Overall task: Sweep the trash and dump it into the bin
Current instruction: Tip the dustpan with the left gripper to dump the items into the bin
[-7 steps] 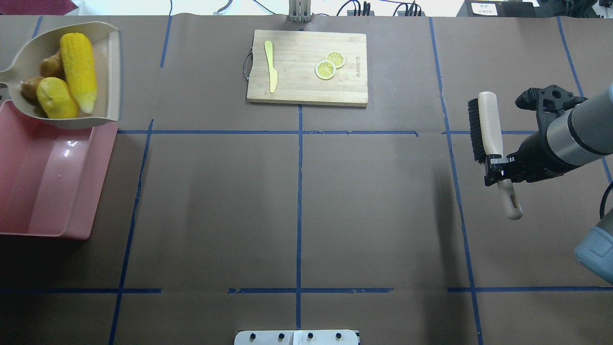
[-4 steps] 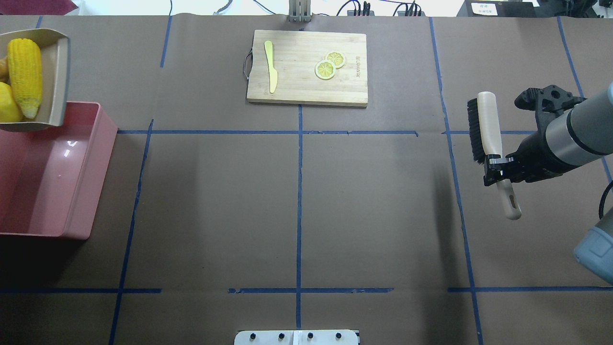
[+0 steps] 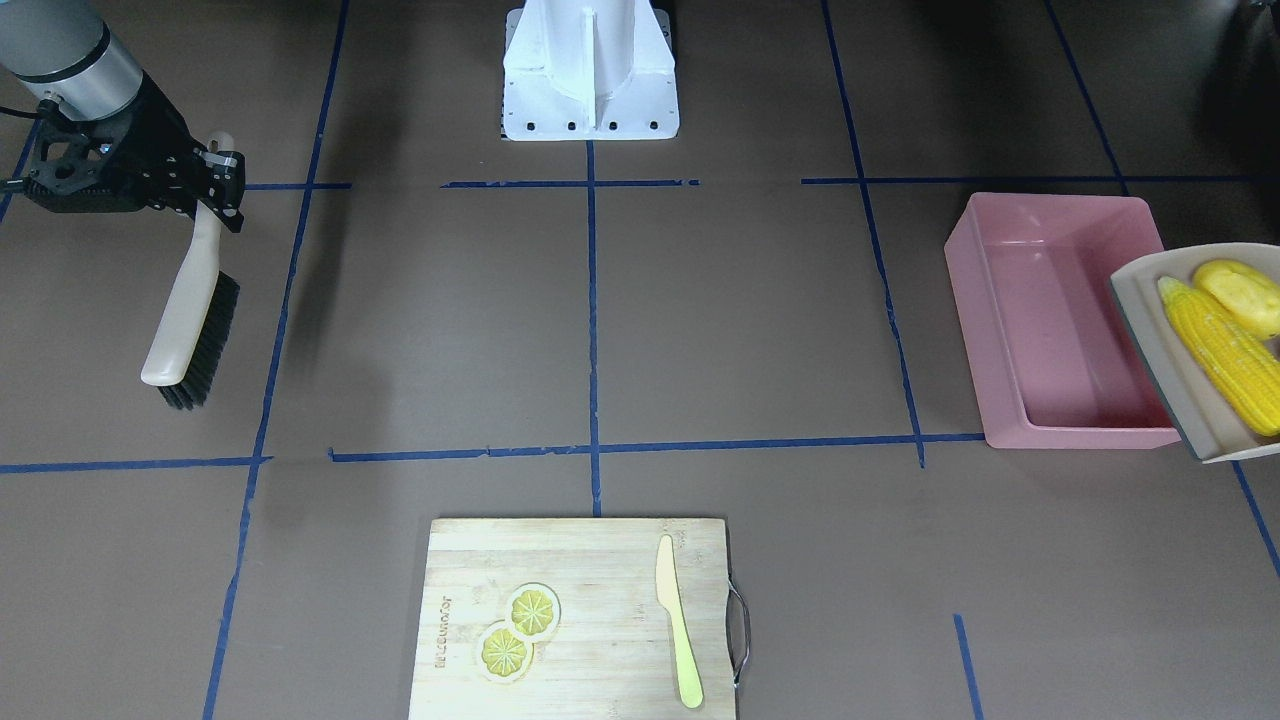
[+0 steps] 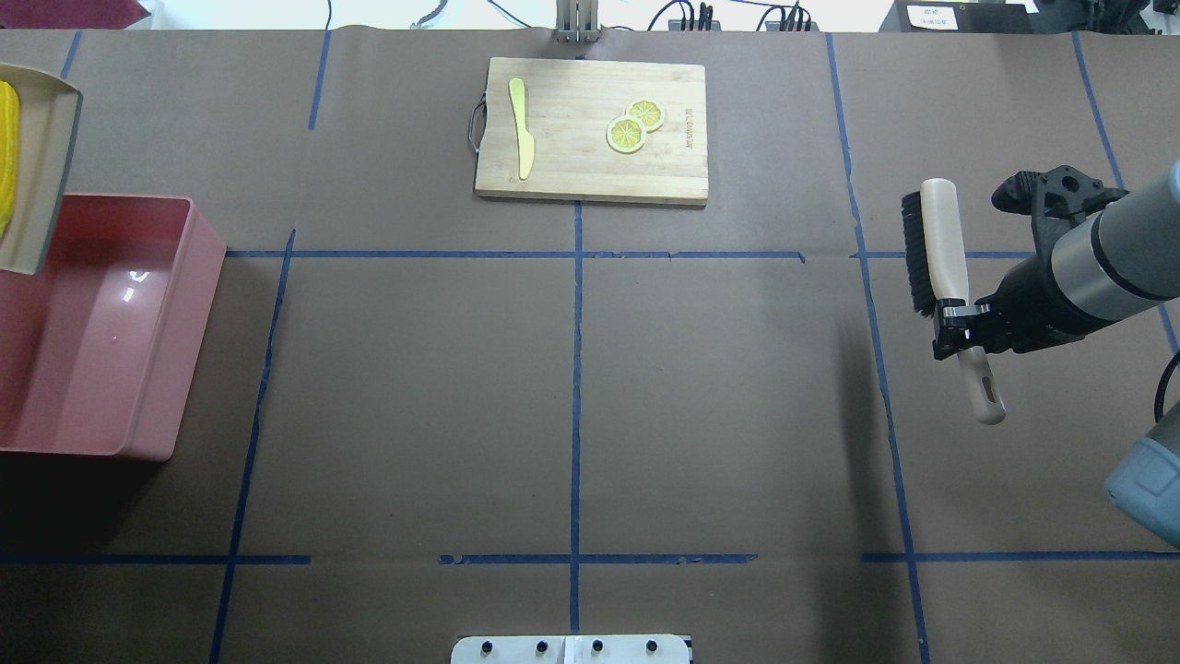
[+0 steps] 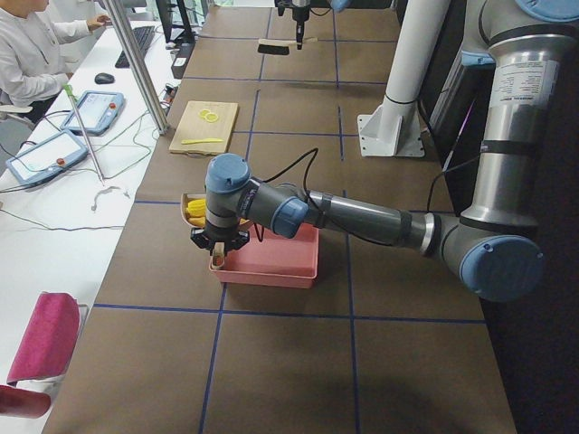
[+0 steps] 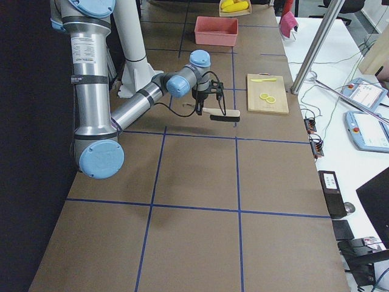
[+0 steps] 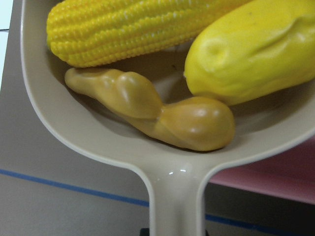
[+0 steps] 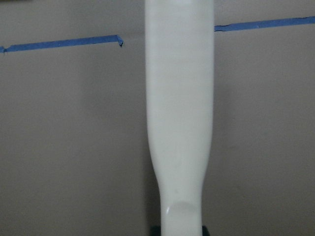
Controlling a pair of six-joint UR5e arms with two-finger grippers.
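My left gripper point(image 5: 218, 242) is shut on the handle of the beige dustpan point(image 7: 88, 142) and holds it above the outer far edge of the pink bin point(image 4: 101, 350). In the pan lie the yellow corn cob point(image 7: 138, 27), the lumpy yellow potato-like piece point(image 7: 256, 49) and the tan ginger root point(image 7: 157, 113). The overhead view shows only the pan's edge point(image 4: 41, 184) at the left border. The bin's inside looks bare. My right gripper point(image 4: 954, 323) is shut on the handle of a black-bristled brush point(image 4: 940, 240), held still above the table at the right.
A wooden cutting board point(image 4: 645, 175) with a yellow-green knife point(image 4: 522, 129) and lemon slices point(image 4: 634, 124) lies at the table's far middle. The robot's white base point(image 3: 590, 70) stands at the near middle. An operator point(image 5: 36, 54) sits beyond the table's far side.
The dustpan with the trash has moved left, almost out of the overhead view, and uncovered the bin's far end. The right arm and brush have hardly moved.
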